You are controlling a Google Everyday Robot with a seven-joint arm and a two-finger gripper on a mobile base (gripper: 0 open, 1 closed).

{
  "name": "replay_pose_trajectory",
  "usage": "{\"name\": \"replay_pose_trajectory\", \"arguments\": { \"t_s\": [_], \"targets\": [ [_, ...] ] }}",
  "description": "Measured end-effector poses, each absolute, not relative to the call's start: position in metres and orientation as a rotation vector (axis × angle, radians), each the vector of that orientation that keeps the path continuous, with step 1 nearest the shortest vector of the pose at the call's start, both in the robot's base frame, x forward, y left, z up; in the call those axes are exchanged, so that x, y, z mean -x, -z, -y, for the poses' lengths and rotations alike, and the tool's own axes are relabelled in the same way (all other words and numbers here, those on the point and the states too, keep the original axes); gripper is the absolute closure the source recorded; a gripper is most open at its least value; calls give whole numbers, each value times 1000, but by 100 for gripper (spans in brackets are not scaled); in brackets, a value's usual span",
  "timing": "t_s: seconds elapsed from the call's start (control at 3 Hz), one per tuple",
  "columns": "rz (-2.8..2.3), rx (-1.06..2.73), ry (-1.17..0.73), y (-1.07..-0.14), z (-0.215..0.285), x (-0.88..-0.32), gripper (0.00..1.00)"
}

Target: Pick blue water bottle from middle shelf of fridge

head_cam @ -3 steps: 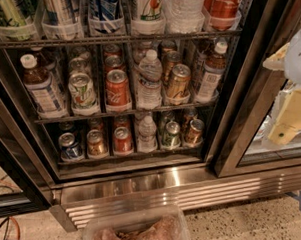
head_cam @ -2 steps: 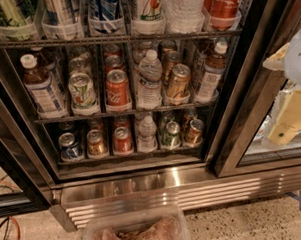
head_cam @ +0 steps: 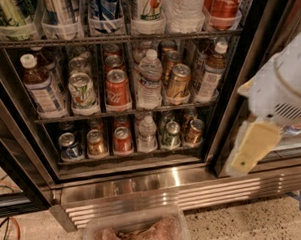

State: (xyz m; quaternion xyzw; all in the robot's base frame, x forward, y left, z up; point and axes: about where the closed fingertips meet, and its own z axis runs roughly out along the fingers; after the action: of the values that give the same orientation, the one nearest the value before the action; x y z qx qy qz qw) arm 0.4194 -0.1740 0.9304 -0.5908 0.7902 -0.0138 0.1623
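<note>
Gripper hanging outside the fridge, bottle standing on the middle shelf.
A brown bottle is standing upright at the shelf's left end, about 9 o'clock in view, just beside a green-white can. A clear ribbed bottle is standing mid-shelf, a second brown bottle at the right end. The gripper is hanging at 3 o'clock, before the black door frame, well apart from the bottle; it is spread open.

The fridge has a gleaming ribbed steel base; the middle shelf is dark wire holding glossy metal cans. At the near right, the gripper looks matt white and yellow plastic.
</note>
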Motion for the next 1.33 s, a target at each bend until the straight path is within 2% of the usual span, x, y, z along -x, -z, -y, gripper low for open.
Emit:
{"name": "replay_pose_trajectory", "arguments": {
  "t_s": [0.67,1.0,1.33],
  "targets": [
    [-2333,1692,-282,-859,129,-390,0],
    [-2328,1709,-259,-861,129,-387,0],
    [-2342,1688,-325,-834,105,-373,0]
  ]
}}
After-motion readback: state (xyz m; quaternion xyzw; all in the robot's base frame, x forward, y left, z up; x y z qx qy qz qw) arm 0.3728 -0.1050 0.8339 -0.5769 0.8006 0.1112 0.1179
